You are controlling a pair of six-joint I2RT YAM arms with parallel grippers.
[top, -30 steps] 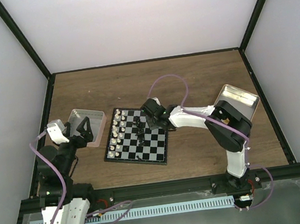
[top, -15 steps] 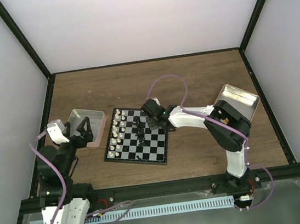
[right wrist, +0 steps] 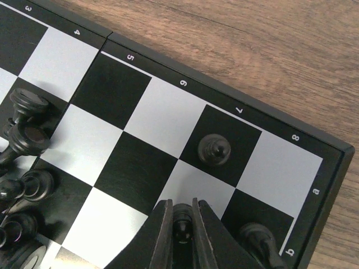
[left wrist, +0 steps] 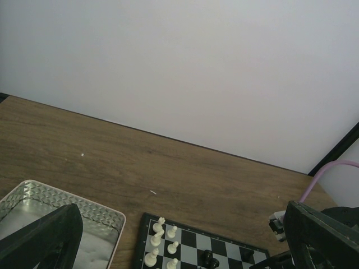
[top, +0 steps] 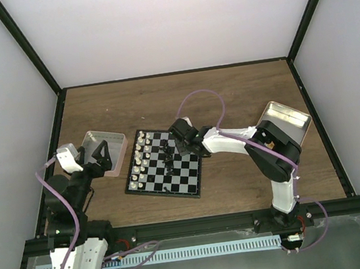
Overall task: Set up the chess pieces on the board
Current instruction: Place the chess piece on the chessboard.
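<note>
The board (top: 184, 174) lies mid-table. White pieces (top: 142, 156) stand in two rows along its left side, also in the left wrist view (left wrist: 160, 241). Several black pieces (top: 168, 154) cluster near its middle. My right gripper (top: 178, 147) is low over the board's far right corner. In the right wrist view it (right wrist: 181, 216) is shut on a black pawn (right wrist: 181, 225) above a white square of the board (right wrist: 151, 112). A black pawn (right wrist: 215, 150) stands just beyond it and another black piece (right wrist: 255, 238) to its right. My left gripper (top: 100, 155) is open and empty over the pinkish tin (top: 116, 141).
A yellow-tan tin (top: 288, 122) leans at the right by the right arm's elbow. The pinkish tin's rim (left wrist: 33, 193) shows left of the board (left wrist: 193, 242). More black pieces (right wrist: 25, 140) crowd the left of the right wrist view.
</note>
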